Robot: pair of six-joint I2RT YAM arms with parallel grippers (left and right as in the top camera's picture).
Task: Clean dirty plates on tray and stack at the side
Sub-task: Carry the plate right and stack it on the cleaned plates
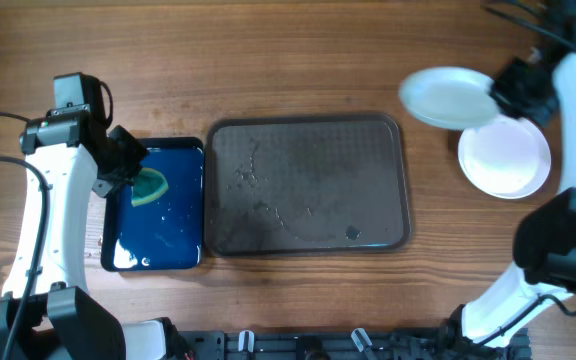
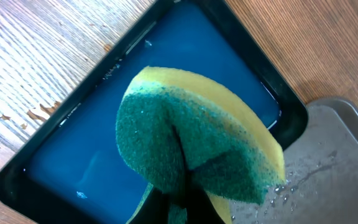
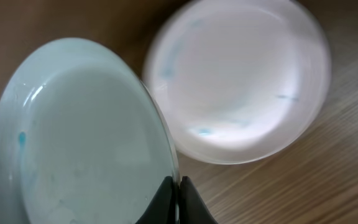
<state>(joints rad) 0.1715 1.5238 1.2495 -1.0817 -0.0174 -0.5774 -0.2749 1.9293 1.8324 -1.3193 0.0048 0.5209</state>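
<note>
- The large dark tray (image 1: 308, 215) lies in the middle of the wooden bench (image 1: 298, 50). Its floor is wet with drops and thin streaks.
- Just left of the tray, almost against its rim, lies a smaller blue tray (image 1: 173, 240) with water glinting in it.
- The left end effector (image 2: 180, 208) is clenched on a folded sponge (image 2: 191, 143), green scouring face outward with a yellow edge. It holds the sponge above the blue tray, left of the big tray.
- The right end effector (image 3: 178, 196) is clenched on the rim of a white plate. This held plate (image 1: 448, 97) hangs tilted in the air off the tray's far right corner, with a small blue smear near its rim.
- A lower plate (image 1: 504, 160) lies flat on the bench to the right of the tray, clear of its rim, and shows faint blue marks.
- Seen from overhead, the held plate overlaps the lower plate's far edge.
- Whether more than one plate is stacked there cannot be told.
</note>
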